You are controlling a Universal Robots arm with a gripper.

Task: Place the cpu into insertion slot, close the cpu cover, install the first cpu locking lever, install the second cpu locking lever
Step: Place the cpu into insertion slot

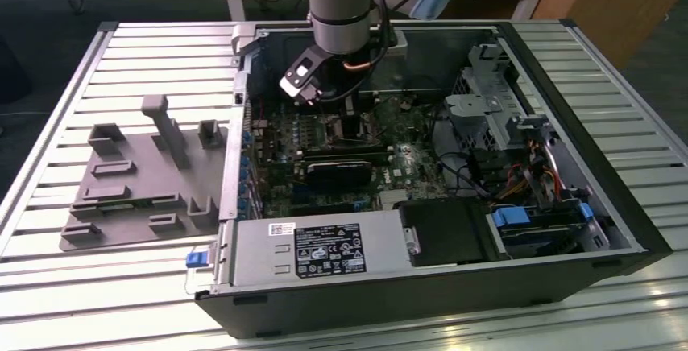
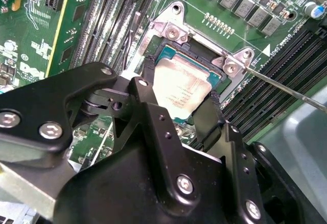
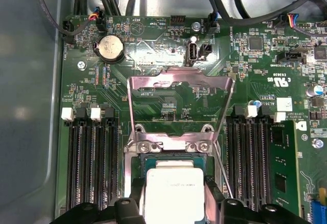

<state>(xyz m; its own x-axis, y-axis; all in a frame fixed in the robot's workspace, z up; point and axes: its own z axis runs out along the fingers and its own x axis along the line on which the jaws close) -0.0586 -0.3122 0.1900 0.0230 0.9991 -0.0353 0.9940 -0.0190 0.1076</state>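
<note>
Clamping the cpu [image 2: 180,83] by two edges, the hand [image 2: 180,97] held it at the insertion slot [image 2: 202,45], faint print on top; the cpu cover [image 3: 179,74] lay open.

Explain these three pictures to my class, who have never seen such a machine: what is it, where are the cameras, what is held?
The machine is a grey robot arm reaching into an open black computer case on a slatted metal table, beside a grey holder plate. The exterior view looks on from outside; both wrist views come from cameras riding on the arm. Its black two-fingered tool clasps the cpu, a small flat square chip with a silver-grey top, at the insertion slot, a square socket on the green board. The cpu cover, a thin silvery hinged frame, is flipped open.
</note>
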